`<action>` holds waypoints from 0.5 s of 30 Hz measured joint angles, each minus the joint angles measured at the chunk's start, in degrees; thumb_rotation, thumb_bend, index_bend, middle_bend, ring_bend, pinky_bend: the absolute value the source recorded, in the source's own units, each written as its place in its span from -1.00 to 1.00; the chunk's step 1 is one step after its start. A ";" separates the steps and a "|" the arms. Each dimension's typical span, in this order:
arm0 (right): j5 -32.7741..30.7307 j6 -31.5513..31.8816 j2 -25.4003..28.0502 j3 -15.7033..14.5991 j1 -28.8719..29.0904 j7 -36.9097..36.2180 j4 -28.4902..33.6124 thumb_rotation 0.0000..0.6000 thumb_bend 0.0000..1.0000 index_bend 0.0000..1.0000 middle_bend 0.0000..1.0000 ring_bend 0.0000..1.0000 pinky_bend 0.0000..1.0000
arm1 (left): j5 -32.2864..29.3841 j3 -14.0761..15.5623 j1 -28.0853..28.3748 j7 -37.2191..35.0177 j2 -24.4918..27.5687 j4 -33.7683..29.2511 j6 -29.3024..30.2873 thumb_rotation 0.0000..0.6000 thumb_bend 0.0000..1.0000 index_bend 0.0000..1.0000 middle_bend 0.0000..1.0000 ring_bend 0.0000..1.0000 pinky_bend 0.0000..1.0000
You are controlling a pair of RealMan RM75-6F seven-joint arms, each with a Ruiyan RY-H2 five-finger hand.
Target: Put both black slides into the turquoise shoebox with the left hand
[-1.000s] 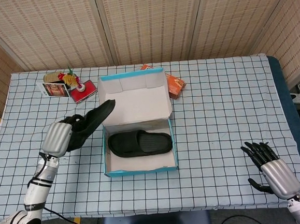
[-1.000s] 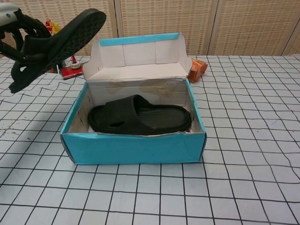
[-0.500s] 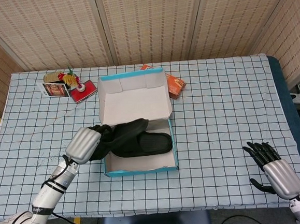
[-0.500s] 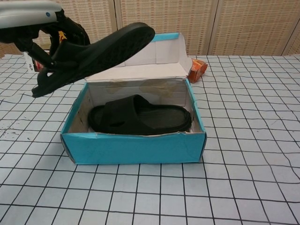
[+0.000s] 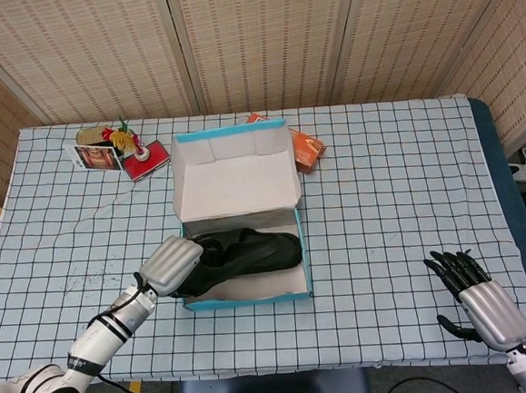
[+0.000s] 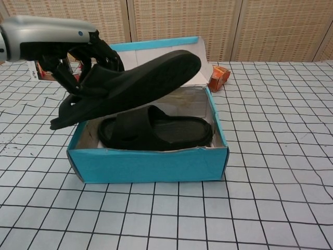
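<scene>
One slide is in your left robot hand, gripped at the strap end, sole side showing toward the chest camera, heel pointing right and tilted up. In the head view that robot hand sits at the box's front-left corner with the held slide reaching over the opening. Second slide already lies flat in the turquoise shoebox, long axis left-right, toe to the left.

Key relation: the held slide hangs directly above the boxed one, roughly parallel to it, toe end sticking out past the left wall. You likely need to shift right and level the heel down before letting go, or the toe could catch the left rim.

Compared with half a second back, your left robot hand has come forward toward the front-left corner; the slide is further over the box, heel now past mid-box in the chest view. A second back it was well left of the box.

Right robot hand is well apart at the worktop's right front, fingers apart, holding nothing, much as earlier. Left is nearer and is the one the task names.

Clutter: orange packet beside the lid, red items back left.
</scene>
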State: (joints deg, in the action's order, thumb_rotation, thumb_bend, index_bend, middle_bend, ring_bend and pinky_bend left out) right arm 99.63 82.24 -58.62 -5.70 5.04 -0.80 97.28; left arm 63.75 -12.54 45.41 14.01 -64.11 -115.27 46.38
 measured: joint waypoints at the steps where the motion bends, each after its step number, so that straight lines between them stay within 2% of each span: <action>1: 0.05 -0.03 0.01 -0.03 0.01 0.03 0.02 1.00 -0.64 -1.00 -1.00 -1.00 -1.00 | -0.41 0.09 0.84 -0.16 -0.12 0.18 -0.89 1.00 0.25 0.20 0.39 0.49 0.13; 15: 0.04 0.32 0.28 -0.05 -0.10 -0.32 0.00 1.00 -0.64 -1.00 -1.00 -1.00 -1.00 | -4.16 -0.14 6.25 -1.75 -2.99 2.71 -5.41 1.00 0.25 0.21 0.39 0.49 0.14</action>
State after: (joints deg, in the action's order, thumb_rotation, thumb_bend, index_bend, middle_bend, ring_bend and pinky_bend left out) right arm 99.67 82.56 -58.34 -5.74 4.94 -1.13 97.28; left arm 59.59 -12.69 51.66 12.25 -67.10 -112.56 40.97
